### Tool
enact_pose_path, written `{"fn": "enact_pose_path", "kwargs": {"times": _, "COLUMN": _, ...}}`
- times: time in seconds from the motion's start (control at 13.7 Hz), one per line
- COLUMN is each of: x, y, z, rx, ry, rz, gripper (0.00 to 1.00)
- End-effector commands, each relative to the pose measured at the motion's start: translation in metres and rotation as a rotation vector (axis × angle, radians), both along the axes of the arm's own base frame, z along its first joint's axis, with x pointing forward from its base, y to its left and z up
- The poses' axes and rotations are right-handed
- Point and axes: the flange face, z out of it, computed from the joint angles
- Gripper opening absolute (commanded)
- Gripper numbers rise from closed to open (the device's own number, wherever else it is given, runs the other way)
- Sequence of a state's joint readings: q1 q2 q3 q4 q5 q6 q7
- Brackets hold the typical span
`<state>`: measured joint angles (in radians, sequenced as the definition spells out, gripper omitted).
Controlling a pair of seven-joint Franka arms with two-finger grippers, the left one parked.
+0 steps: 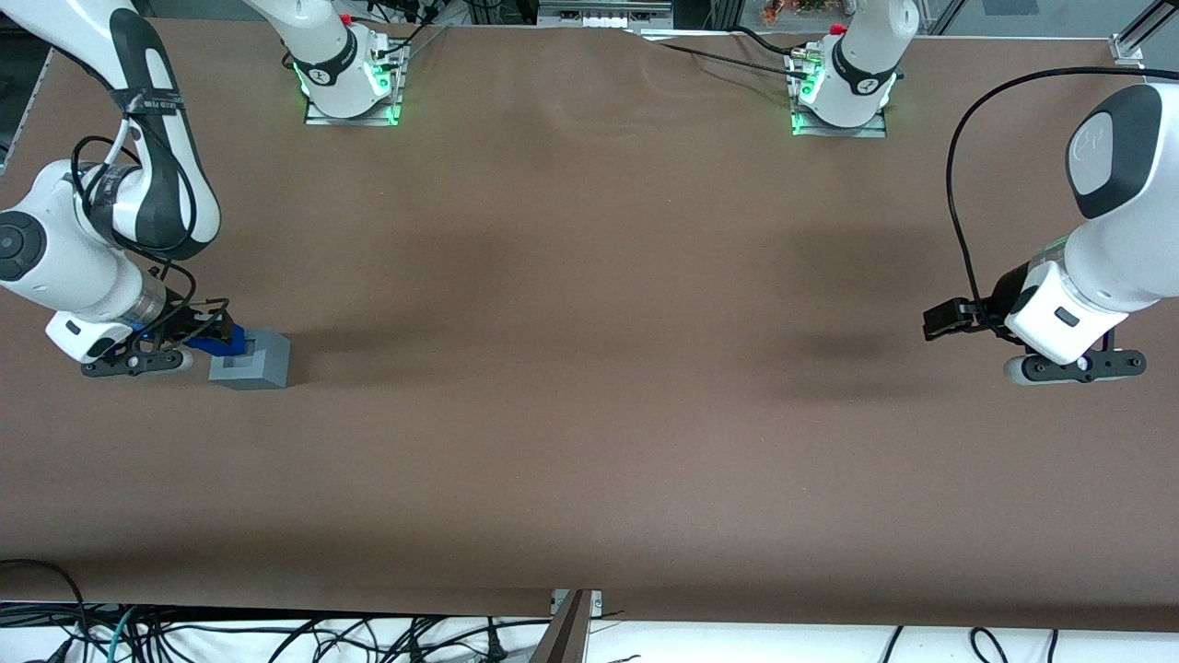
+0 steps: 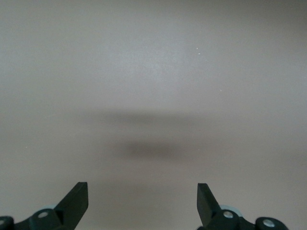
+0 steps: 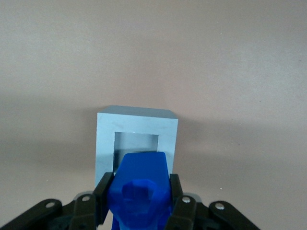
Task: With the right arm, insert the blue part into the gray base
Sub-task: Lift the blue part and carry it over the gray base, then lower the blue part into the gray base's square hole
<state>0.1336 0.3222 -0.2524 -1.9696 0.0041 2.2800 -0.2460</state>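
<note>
The gray base [image 1: 250, 359] is a light gray cube with a square recess on top, standing on the brown table toward the working arm's end. My right gripper [image 1: 214, 333] is shut on the blue part [image 1: 224, 343] and holds it right beside the cube, at its top edge. In the right wrist view the blue part [image 3: 139, 191] sits clamped between both black fingers [image 3: 102, 194], its tip over the near rim of the gray base [image 3: 136, 125] and the lower part of the square recess [image 3: 136, 143].
The brown table [image 1: 589, 368] stretches wide toward the parked arm's end. Two arm bases with green lights [image 1: 350, 78] stand farther from the front camera. Cables hang below the table's front edge [image 1: 276, 635].
</note>
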Motion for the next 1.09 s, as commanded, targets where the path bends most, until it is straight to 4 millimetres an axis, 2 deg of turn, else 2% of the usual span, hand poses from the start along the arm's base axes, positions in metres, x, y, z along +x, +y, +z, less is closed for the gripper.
{"fn": "enact_pose_path", "kwargs": {"times": 0.0, "x": 0.000, "y": -0.004, "z": 0.003, "rx": 0.016, "ry": -0.017, "rz": -0.007, "gripper": 0.39}}
{"fn": "enact_pose_path", "kwargs": {"times": 1.02, "x": 0.012, "y": 0.007, "z": -0.013, "rx": 0.031, "ry": -0.031, "rz": -0.018, "gripper": 0.39}}
